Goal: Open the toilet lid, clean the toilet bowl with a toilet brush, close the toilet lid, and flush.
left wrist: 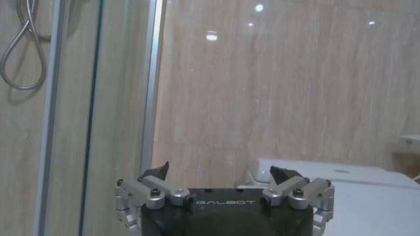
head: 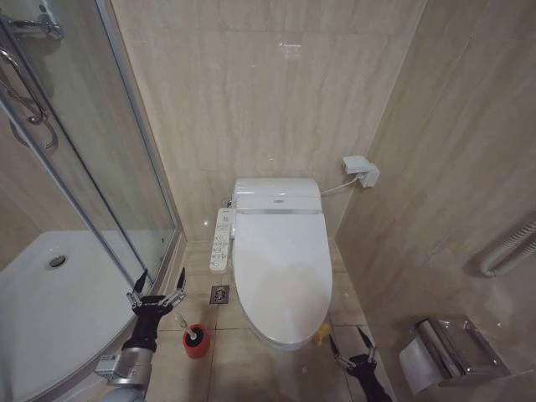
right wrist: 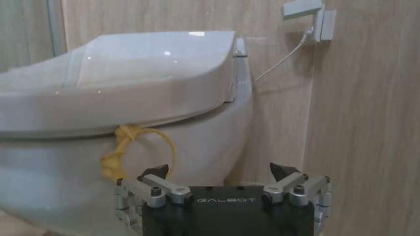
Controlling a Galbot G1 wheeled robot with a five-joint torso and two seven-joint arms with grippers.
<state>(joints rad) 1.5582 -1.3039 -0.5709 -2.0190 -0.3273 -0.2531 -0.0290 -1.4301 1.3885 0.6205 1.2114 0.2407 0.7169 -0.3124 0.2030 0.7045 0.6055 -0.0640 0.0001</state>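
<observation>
Beige tile floor [head: 251, 368] held red holder [head: 196, 342] with toilet brush [head: 186, 327] beside closed toilet lid [head: 280, 264]. My left end effector [head: 156, 293] spread wide, empty, near glass shower door [head: 109, 167]. Right end effector [head: 353, 344] released, by yellow tag [right wrist: 128, 147].

You're facing a toilet lid [head: 280, 255] of glossy white plastic, smooth enough to carry soft reflections, over a toilet bowl [right wrist: 59, 182] whose glazed ceramic side shines just as much (a yellow loop hangs at its front edge). Your left gripper [head: 156, 288] and right gripper [head: 353, 341] look like matt black bodies with bare silvery metal finger links. Around you, walls and floor are polished beige stone-look tile, the shower screen [head: 92, 151] is clear glass in a brushed metal frame, and the near-right paper holder [head: 456, 347] is shiny metal.
</observation>
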